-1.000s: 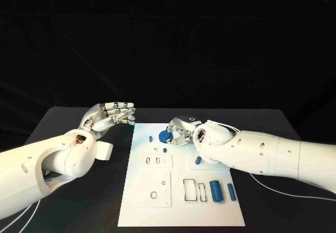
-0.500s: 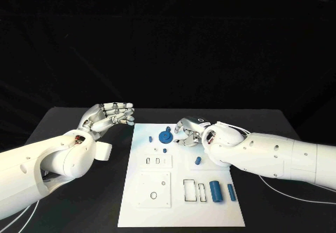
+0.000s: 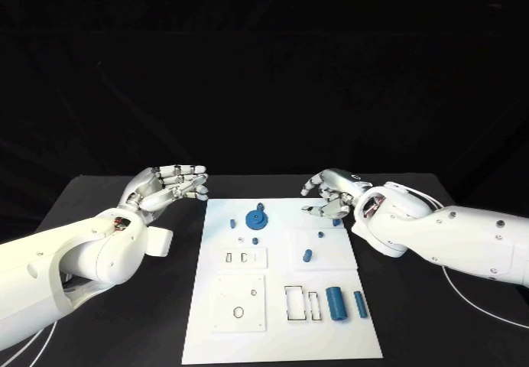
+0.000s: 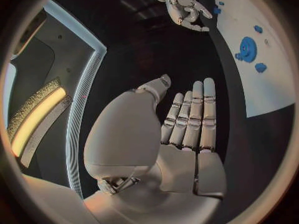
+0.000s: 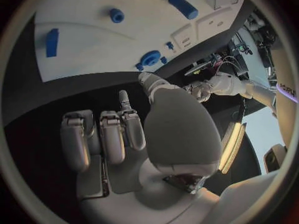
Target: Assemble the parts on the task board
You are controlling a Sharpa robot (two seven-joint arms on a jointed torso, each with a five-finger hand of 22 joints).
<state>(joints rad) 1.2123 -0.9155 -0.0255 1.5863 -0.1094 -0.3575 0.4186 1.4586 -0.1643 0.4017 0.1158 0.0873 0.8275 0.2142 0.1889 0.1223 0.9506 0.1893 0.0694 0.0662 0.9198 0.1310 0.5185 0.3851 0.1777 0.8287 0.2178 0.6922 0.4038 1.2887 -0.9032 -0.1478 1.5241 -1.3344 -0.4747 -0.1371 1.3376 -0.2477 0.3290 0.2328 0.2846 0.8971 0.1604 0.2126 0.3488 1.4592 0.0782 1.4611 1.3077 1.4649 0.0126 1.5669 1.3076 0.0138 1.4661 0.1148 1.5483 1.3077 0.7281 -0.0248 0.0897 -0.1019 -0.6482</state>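
So the blue gear is sitting flat near the far end of the task board, a bit left of the board's centre line, with a small blue piece just beside it on the left. It's round, so no long axis to worry about; whichever hand goes for it just needs to come down from above or pinch the rim.

The right hand hangs over the board's far right corner, fingers loosely curled but apart, nothing in them. The gear lies to its left and slightly toward the robot. The left hand is off the board, over the desk past the far left corner, fingers spread-ish and empty too.

Honestly both look about equally near the gear, can't call it from here.

Other loose parts lie nearer the robot: a small peg mid-board, and two cylinders lying side by side, long axes running toward and away from the robot, well apart from either hand.
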